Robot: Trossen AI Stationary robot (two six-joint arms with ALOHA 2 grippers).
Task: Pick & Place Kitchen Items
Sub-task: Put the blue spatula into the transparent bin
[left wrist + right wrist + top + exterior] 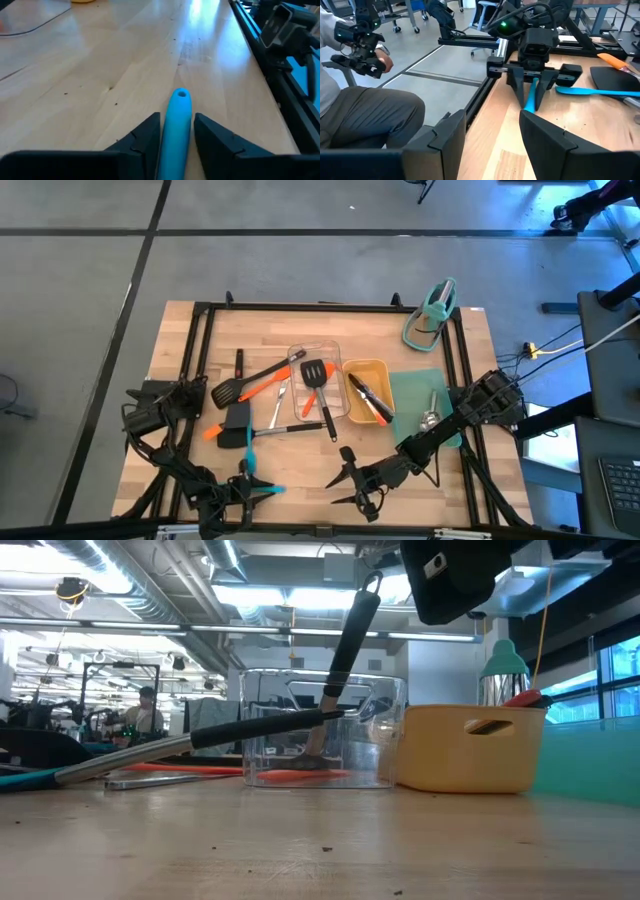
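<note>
left gripper (176, 134) astride blue spatula handle (176, 120) | blade hidden

Blue spatula handle (176, 125), yellow tray (367, 391), black turner (318, 376), teal mat (415, 395), pale wooden table (180, 350)

A black slotted turner (318, 372) leans in the clear tray at the table's centre, handle slanting toward 5 o'clock, with an orange spatula (311, 402) just beside it. At 9 o'clock of the tray lie a black turner, an orange utensil and a steel utensil (279, 406). Near the 6 o'clock edge a blue handle (175, 131) lies flat, and utensils with black and orange-red handles (368, 398) rest in the yellow tray.
</note>
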